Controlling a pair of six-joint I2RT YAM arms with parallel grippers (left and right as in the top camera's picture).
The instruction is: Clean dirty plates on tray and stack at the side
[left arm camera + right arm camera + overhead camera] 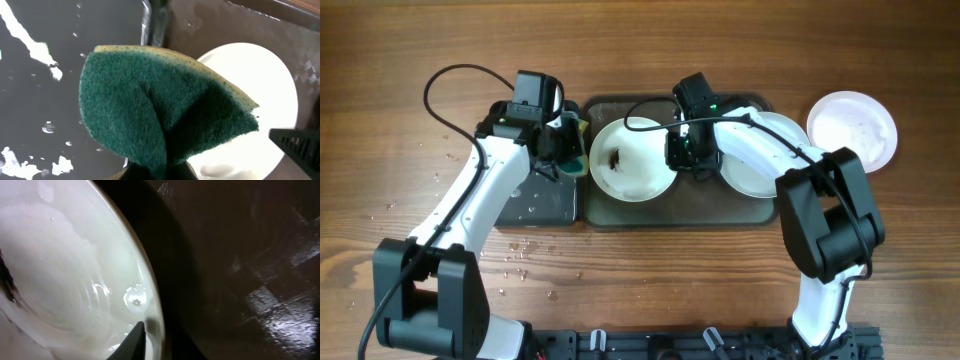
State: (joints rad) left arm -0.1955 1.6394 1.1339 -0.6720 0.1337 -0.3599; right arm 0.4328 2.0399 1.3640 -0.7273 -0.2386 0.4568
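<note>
A white plate point(632, 160) with a black smear in its middle sits at the left of the dark grey tray point(680, 215). My right gripper point(682, 150) is slightly open at that plate's right rim; in the right wrist view one finger point(142, 340) lies inside the rim of the plate point(65, 270). A second plate point(765, 160) lies on the tray's right half, partly under my right arm. A third plate point(852, 128) rests on the bare wood at the right. My left gripper point(565, 150) is shut on a green sponge point(150, 100) beside the smeared plate point(255, 95).
A smaller black tray point(540, 200) with water drops lies left of the big tray, also in the left wrist view point(40, 100). Water drops dot the wood at the front left point(525, 250). The robot's base rail runs along the front edge point(700, 342).
</note>
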